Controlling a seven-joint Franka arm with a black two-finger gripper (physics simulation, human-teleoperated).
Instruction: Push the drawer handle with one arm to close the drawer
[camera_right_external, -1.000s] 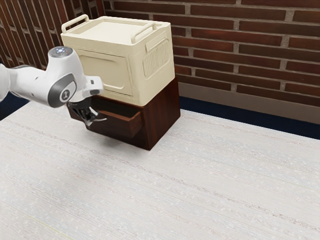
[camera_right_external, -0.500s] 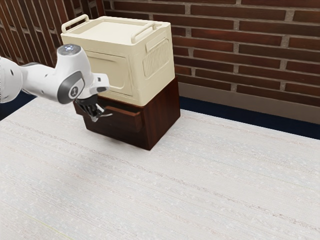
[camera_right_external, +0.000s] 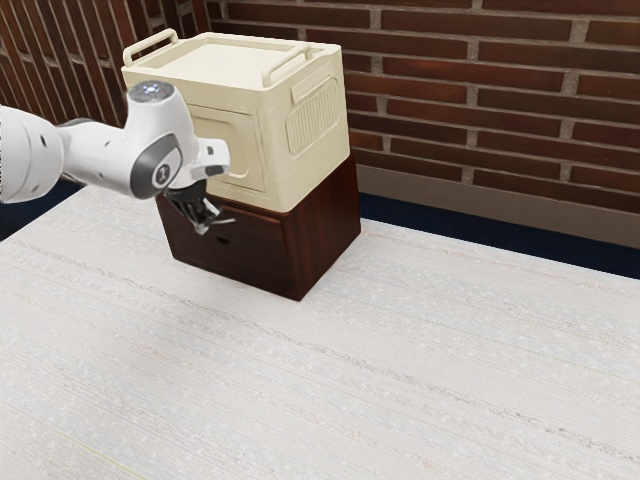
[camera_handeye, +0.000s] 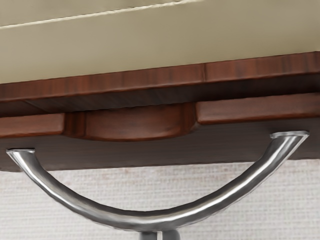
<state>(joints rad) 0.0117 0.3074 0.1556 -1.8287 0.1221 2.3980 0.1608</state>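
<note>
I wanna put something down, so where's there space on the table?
The pale table has room before the brown wooden cabinet and toward the exterior view's right. Crowded: around the curved silver handle, by the black two-finger gripper.

Arm (camera_right_external: 95, 155) enters from the exterior view's left, its white forearm section running nearly level with a slight downward slope toward the wrist (camera_right_external: 163, 150), where the rounded housing stands with its capped end up and leans a little. Below and beyond it, the black hand (camera_right_external: 204, 227) points obliquely down and toward the exterior view's right, tips lowest. Wrist view: the two grey fingers (camera_handeye: 148, 235) sit side by side, drawn together with only a thin dark slit between their visible ends.
</note>
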